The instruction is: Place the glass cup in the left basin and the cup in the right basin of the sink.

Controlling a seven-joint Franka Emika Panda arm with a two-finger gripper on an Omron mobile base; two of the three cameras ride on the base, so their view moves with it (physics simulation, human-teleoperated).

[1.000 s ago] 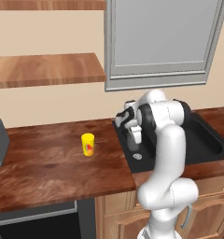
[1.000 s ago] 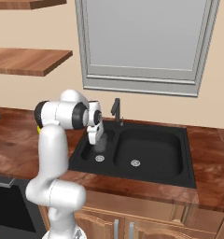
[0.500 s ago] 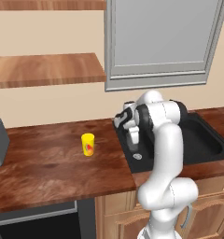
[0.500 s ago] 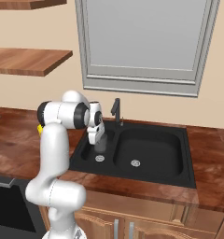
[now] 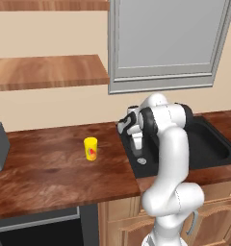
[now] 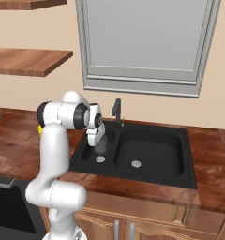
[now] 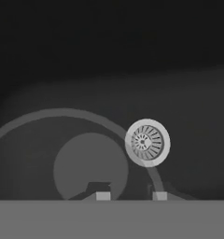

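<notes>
One glass cup (image 6: 101, 146) sits in the left basin (image 6: 88, 154) — tool (image 7: 129, 195) grip unclear.

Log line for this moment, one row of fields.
gripper: over left basin, around glass cup | cup: on counter | right basin: no cup

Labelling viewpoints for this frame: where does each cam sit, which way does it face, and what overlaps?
Left base view: behind the arm's left, facing forward and down at the counter, the cup, the sink; the arm rises lower right.
Right base view: behind the arm's right, facing the sink and tap; the arm rises lower left, gripper over the left basin.
Hand view: on the hand, looking down through the glass cup at the drain.
Shared: sink, glass cup.
</notes>
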